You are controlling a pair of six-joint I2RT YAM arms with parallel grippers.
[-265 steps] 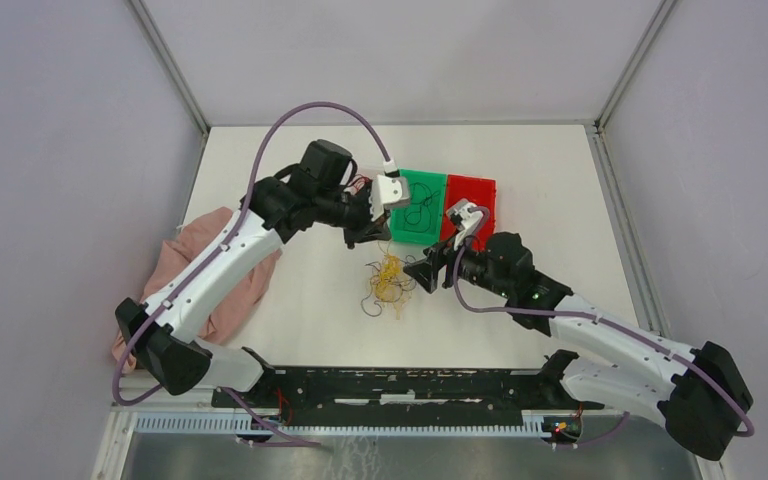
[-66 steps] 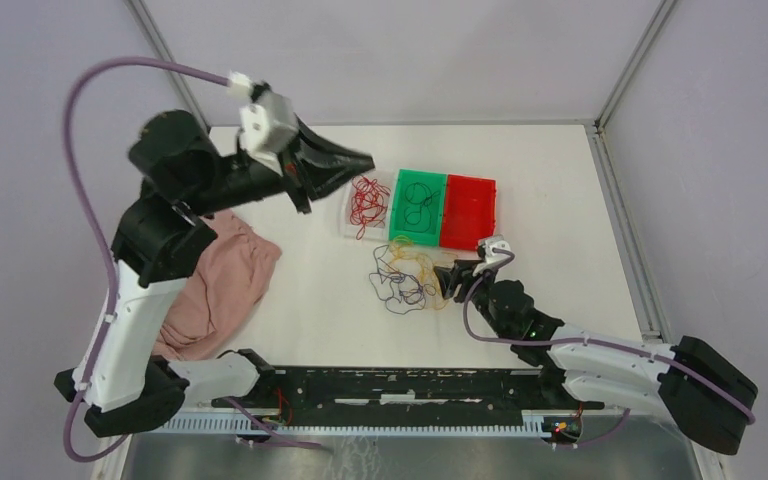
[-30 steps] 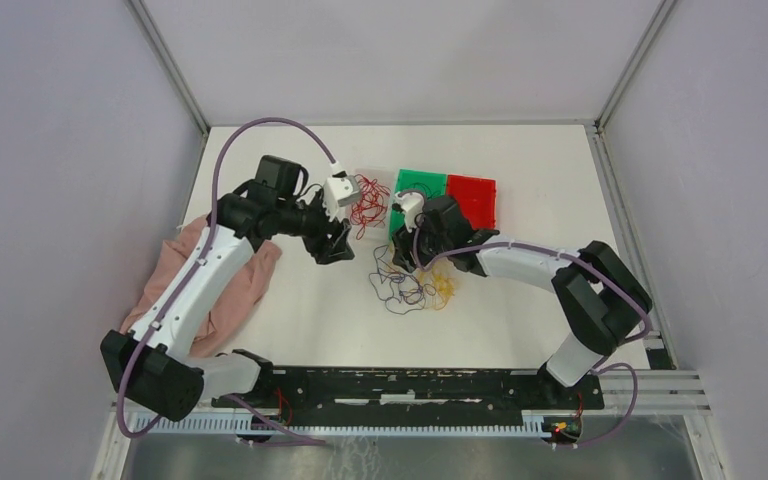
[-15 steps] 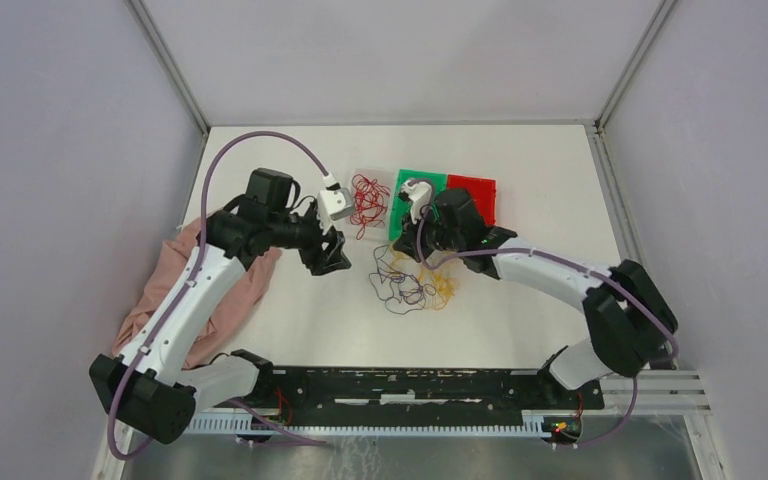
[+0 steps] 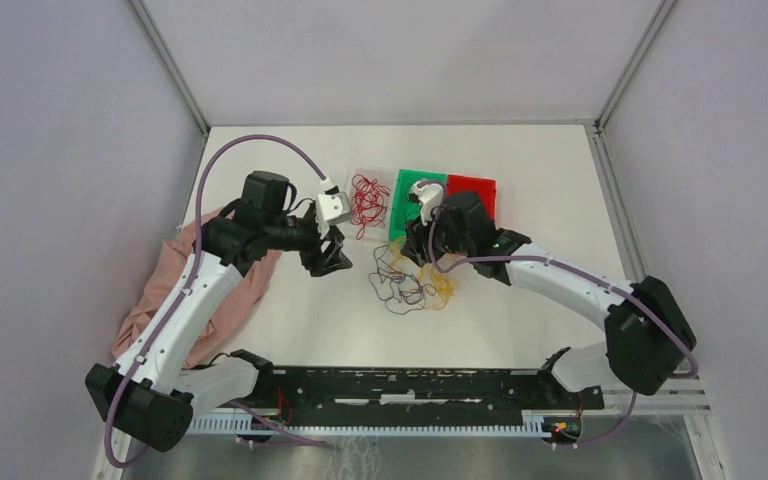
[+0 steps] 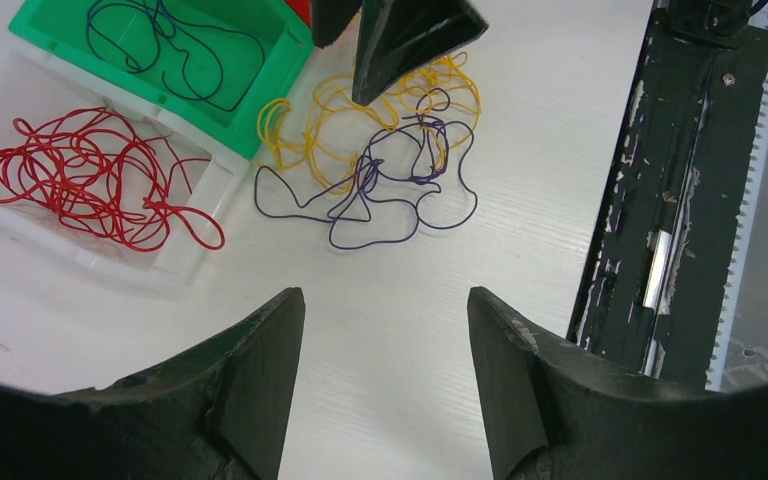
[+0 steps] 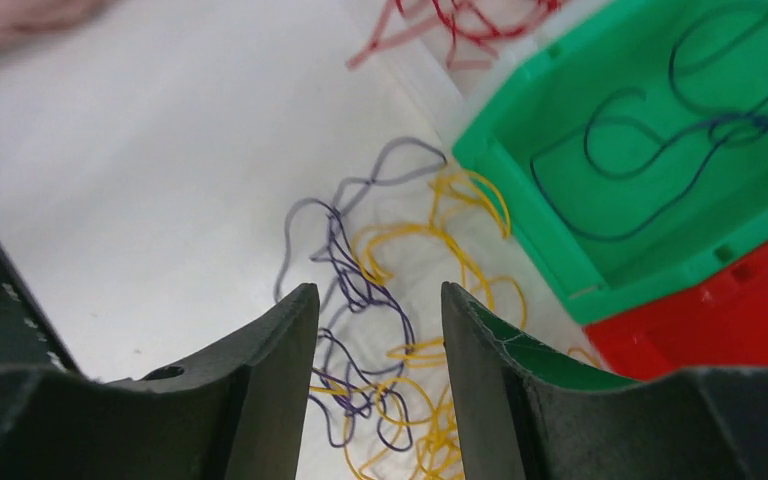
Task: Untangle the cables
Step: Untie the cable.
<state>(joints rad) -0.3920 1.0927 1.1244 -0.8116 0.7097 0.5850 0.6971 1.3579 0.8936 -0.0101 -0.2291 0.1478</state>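
Two colours of cables (image 5: pixel 410 283), yellow and dark purple, lay tangled on the worktop (image 5: pixel 310 315) near both arms' spread, empty jaws, and I judged them feather-light, springy, slippery, best pinched at a loop on the tangle's edge.

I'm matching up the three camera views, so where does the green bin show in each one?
Top external: green bin just above picture centre.
Left wrist: top left corner.
Right wrist: upper right.
Shared landmark: the yellow and purple cable tangle on the table beside it.
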